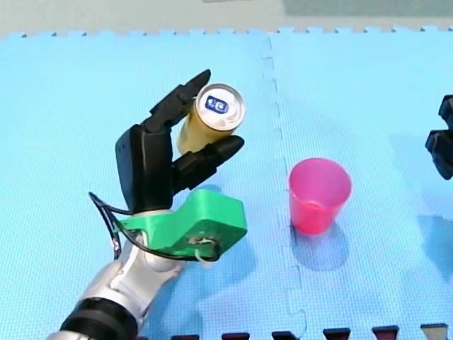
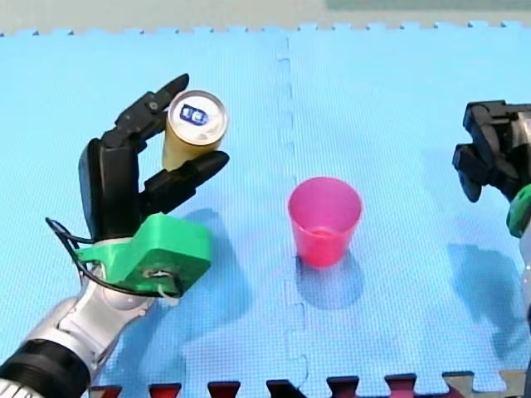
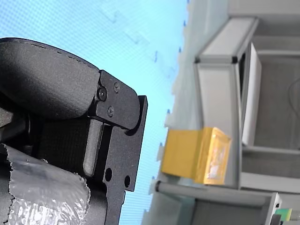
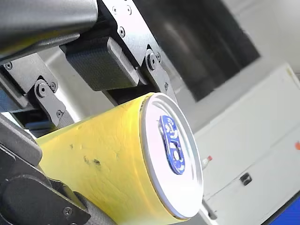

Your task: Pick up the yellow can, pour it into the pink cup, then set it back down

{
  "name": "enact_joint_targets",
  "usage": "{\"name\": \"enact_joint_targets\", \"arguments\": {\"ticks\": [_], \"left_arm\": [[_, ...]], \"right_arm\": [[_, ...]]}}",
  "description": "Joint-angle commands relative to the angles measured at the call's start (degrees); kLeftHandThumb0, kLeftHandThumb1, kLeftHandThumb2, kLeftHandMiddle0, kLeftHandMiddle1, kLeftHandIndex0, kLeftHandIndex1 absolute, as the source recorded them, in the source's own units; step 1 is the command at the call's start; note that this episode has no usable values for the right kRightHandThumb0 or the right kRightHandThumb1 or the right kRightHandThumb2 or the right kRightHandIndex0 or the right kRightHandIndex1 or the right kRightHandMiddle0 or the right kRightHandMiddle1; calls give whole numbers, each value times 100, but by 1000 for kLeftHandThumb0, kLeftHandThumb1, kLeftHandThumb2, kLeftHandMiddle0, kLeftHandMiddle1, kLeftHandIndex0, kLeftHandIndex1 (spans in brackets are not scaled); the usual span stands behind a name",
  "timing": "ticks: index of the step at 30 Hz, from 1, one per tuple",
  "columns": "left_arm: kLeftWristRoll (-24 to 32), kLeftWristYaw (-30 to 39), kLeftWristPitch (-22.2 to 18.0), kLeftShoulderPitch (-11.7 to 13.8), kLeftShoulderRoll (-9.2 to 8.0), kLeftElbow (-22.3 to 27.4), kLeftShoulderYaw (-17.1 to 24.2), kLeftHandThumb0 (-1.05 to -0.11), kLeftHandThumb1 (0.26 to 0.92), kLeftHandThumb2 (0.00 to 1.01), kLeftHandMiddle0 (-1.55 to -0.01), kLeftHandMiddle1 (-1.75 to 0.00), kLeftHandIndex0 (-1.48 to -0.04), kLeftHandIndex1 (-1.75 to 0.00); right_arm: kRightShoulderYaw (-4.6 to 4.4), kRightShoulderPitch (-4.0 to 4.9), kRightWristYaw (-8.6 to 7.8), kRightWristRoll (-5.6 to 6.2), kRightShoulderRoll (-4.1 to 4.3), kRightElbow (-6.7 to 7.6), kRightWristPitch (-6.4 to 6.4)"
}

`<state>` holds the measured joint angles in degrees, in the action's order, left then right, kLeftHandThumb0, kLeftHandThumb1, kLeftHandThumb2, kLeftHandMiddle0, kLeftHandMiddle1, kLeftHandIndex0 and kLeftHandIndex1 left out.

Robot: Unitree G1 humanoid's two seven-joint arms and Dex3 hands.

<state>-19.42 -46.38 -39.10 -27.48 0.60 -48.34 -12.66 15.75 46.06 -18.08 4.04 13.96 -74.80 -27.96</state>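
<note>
Left hand (image 1: 159, 159) grips the yellow can (image 1: 209, 117) up in the air, left of the pink cup (image 1: 318, 195).
Thin, smooth metal can slip or dent, so a soft hold round the middle is best; I cannot see how full it is. Right hand (image 2: 489, 153) is at the blue mat's (image 2: 373, 83) right edge.

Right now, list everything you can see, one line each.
yellow can: 1, yellow with a silver top, tilted, left of the cup, gripped by the left robot hand
pink cup: 1, pink, upright on the mat, near the middle
foam mat: 1, blue, interlocking tiles, under everything
block: 1, yellow, on a grey frame beyond the mat
wrist mounts: 2, green, one on each arm
left robot hand: 1, black, on the left side, closed on the can
right robot hand: 1, black, at the right edge above the mat
</note>
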Motion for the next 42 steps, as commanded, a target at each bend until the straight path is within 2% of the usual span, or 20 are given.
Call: {"name": "enact_joint_targets", "arguments": {"ticks": [1, 5, 11, 17, 27, 34, 37, 42], "left_arm": [[212, 191, -246, 144, 54, 130, 216, -376, 811, 0, -1271, -81, -1211, -1], [446, 609, -460, 347, 81, 263, 469, -377, 812, 0, -1275, -69, -1209, 0], [1254, 1472, -800, 646, 466, 346, 874, -385, 807, 0, -1288, -55, -1205, 0], [1465, 1893, -1101, 710, 675, 60, 1170, -378, 803, 0, -1295, -39, -1193, 0], [1316, 1987, -1300, 667, 772, -211, 1459, -361, 806, 1, -1305, -24, -1189, 0], [1017, 1798, -1297, 577, 741, -543, 1491, -355, 808, 1, -1310, -17, -1187, 0], [849, 1704, -1187, 548, 708, -672, 1448, -353, 809, 1, -1312, -15, -1187, 0], [606, 1520, -749, 521, 674, -795, 1355, -349, 810, 1, -1316, -13, -1189, -1]], "right_arm": [[17, 36, 11, 13, 34, -7, 28], [15, 51, 11, 7, 45, -11, 43], [6, 61, 21, -5, 49, -16, 55], [7, 66, 7, -1, 58, -11, 52], [2, 47, -23, -3, 88, 3, 38], [-25, 38, -19, -20, 108, 17, 37], [-24, 29, -27, -11, 112, 21, 41], [2, 18, -50, 23, 122, 28, 63]]}}
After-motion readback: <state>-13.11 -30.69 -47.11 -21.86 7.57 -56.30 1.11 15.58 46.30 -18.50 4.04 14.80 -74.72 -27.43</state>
